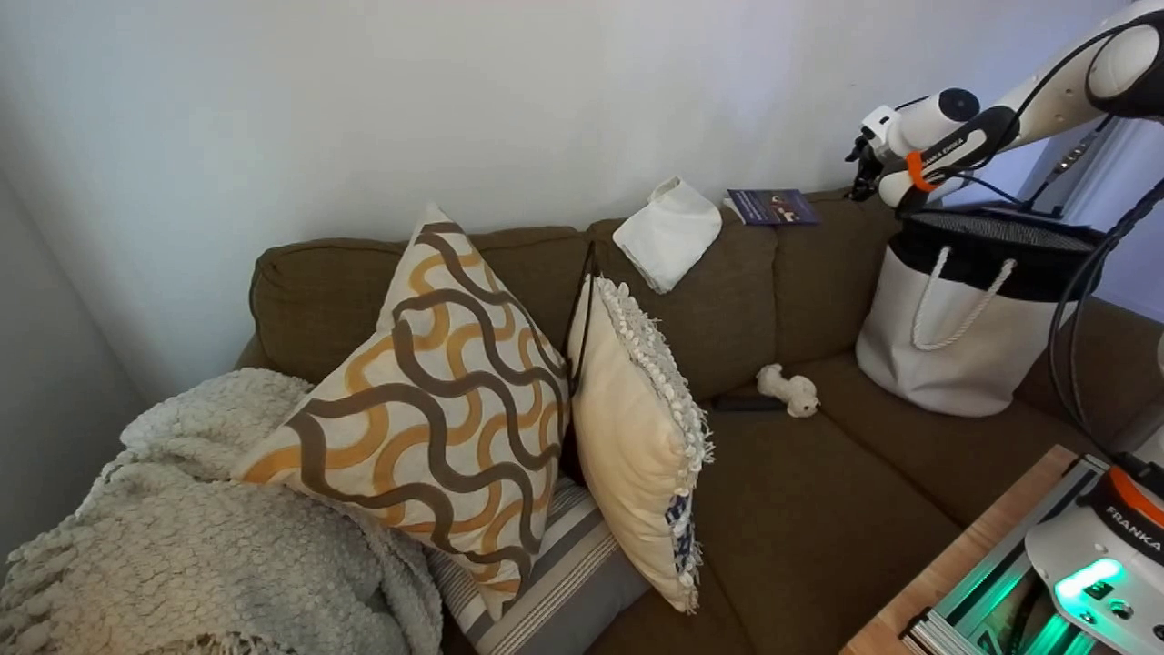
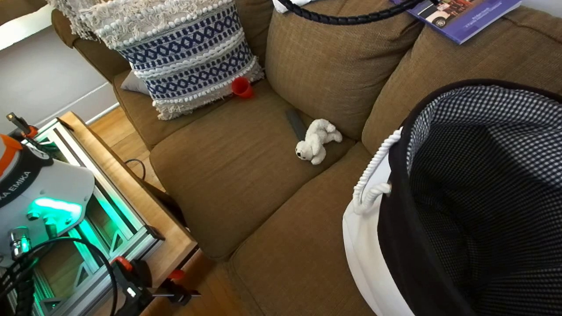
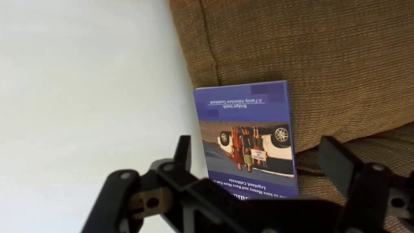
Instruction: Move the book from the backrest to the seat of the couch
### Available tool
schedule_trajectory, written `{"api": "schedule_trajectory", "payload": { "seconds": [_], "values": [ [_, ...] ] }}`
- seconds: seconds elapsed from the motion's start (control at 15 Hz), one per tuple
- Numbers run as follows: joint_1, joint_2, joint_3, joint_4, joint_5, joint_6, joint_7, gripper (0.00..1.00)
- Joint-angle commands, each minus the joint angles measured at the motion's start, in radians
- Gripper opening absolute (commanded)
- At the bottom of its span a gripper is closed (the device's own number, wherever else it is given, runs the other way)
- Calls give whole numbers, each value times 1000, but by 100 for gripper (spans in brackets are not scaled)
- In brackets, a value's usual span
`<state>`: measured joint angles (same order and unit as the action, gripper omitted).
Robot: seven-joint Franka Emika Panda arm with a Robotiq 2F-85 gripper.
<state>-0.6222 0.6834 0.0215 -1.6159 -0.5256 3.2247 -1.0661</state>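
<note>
The book [image 1: 773, 207] has a bluish-purple cover with a photo. It lies flat on top of the couch's olive-brown backrest [image 1: 818, 291], by the wall, and also shows in an exterior view [image 2: 472, 22] and the wrist view [image 3: 245, 106]. My gripper [image 1: 857, 176] is beside the book, a little higher, on the side of the white bag. In the wrist view the gripper [image 3: 256, 140] is open and empty, its fingers on either side of the book's width; the book's lower part is hidden behind it. The seat [image 2: 228, 162] shows below the backrest in both exterior views.
A white cloth [image 1: 668, 236] hangs over the backrest beside the book. A tall white bag [image 1: 955, 355] stands on the seat below my arm. A white plush toy [image 2: 318, 140], a dark flat object [image 2: 296, 125] and a red cup [image 2: 242, 87] are on the seat. Pillows [image 1: 455, 382] lean farther along.
</note>
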Motion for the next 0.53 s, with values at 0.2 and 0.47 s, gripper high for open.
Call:
{"api": "schedule_trajectory", "payload": {
  "seconds": [0.2,0.47],
  "values": [
    [11,118,13,114,1,5,-4,100],
    [-3,194,38,205,-7,18,-31,100]
  ]
}}
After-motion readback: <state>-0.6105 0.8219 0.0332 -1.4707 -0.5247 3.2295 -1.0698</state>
